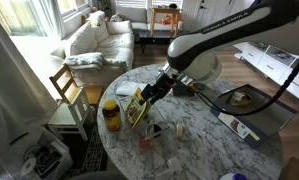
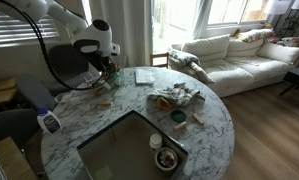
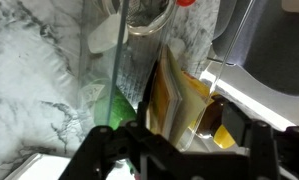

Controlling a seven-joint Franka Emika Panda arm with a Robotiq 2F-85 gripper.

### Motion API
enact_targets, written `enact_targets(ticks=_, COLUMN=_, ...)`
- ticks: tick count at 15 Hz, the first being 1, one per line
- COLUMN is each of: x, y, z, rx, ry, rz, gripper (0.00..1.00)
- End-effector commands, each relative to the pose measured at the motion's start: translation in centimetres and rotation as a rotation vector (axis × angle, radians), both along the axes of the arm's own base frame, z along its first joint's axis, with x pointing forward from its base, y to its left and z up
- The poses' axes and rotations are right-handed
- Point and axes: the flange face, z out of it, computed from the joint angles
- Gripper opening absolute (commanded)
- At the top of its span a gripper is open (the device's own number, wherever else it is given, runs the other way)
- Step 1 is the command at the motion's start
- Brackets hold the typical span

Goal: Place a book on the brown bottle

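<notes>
My gripper (image 1: 154, 93) is closing around the book (image 1: 137, 107), a thin yellow-edged book with a green picture. The book stands tilted on edge on the marble table (image 1: 214, 150). The brown bottle (image 1: 111, 116) stands upright right beside the book, on the side away from the arm. In the wrist view the book's yellow edge (image 3: 174, 95) runs between my fingers (image 3: 187, 126), and the amber bottle (image 3: 215, 120) sits close against it near one finger. In an exterior view the gripper (image 2: 109, 72) is at the table's far edge; book and bottle are hard to make out there.
Small cups (image 1: 154, 130) and small items (image 1: 179, 130) lie near the book. A dark open box with a round tub sits beyond. A wooden chair (image 1: 64, 92) stands by the table. A flat white item (image 2: 144, 76), a clutter pile (image 2: 176, 97) and a bowl (image 2: 167, 158) share the table.
</notes>
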Motion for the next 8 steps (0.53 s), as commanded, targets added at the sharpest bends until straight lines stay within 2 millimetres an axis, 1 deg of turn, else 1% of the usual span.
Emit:
enact_targets(ticks=1, x=0.76, y=-0.32, z=-0.82, rx=-0.035, ry=-0.006, rz=0.027, gripper=0.47)
enact_targets(ticks=4, x=0.67, y=-0.37, z=-1.47, rx=-0.063, ry=-0.002, rz=0.048, gripper=0.25)
enact_targets(ticks=5, x=0.64, y=-0.36, z=-1.66, rx=-0.068, ry=-0.001, rz=0.054, gripper=0.16)
enact_targets(ticks=7, x=0.63, y=-0.33, z=-1.66, rx=-0.075, ry=-0.004, rz=0.062, gripper=0.03)
enact_targets(ticks=8, x=0.64, y=-0.32, z=-1.44, rx=-0.079, ry=-0.007, rz=0.066, gripper=0.00)
